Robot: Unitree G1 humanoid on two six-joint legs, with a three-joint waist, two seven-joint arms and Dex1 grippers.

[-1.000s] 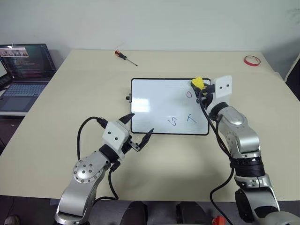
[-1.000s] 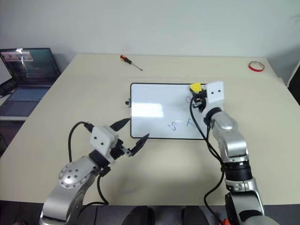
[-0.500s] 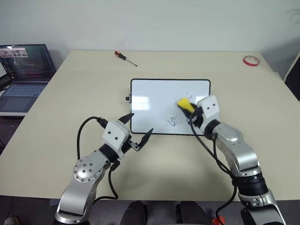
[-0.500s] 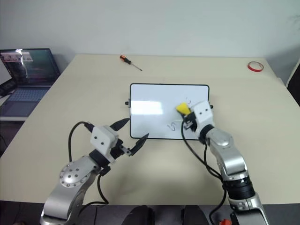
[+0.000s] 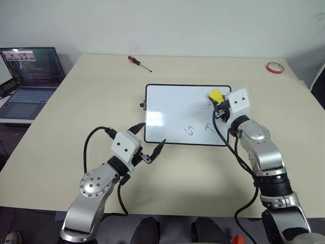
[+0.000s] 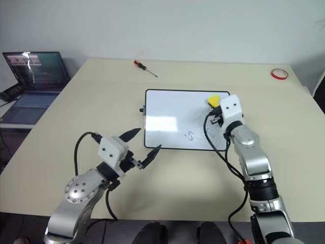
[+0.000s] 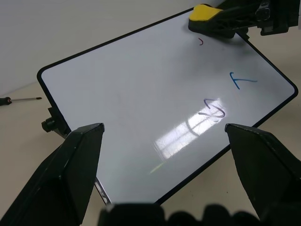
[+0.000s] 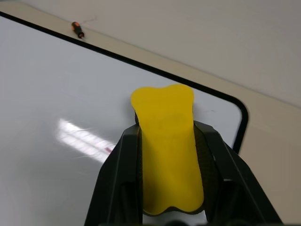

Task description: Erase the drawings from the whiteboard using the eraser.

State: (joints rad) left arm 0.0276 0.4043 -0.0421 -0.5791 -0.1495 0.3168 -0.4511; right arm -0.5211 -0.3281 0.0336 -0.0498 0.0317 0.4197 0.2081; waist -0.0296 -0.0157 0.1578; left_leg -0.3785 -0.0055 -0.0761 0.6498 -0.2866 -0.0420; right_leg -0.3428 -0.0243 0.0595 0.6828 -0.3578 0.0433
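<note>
The right claw (image 5: 219,102) clenches the small yellow foam eraser (image 8: 167,146) against the glossy black-framed whiteboard's (image 5: 172,109) far corner to scrub off a red mark (image 7: 201,42), while the left claw (image 5: 150,142) hangs released.

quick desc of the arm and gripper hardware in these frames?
Both arms are silver-grey metal with black joint bands and loose black cables. Each wrist carries a white boxy housing with small dark dots. The left gripper and right gripper have black, tapered jaws.

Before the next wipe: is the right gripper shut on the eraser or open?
Shut on it: the right gripper's black fingers press both sides of the yellow eraser.
</note>
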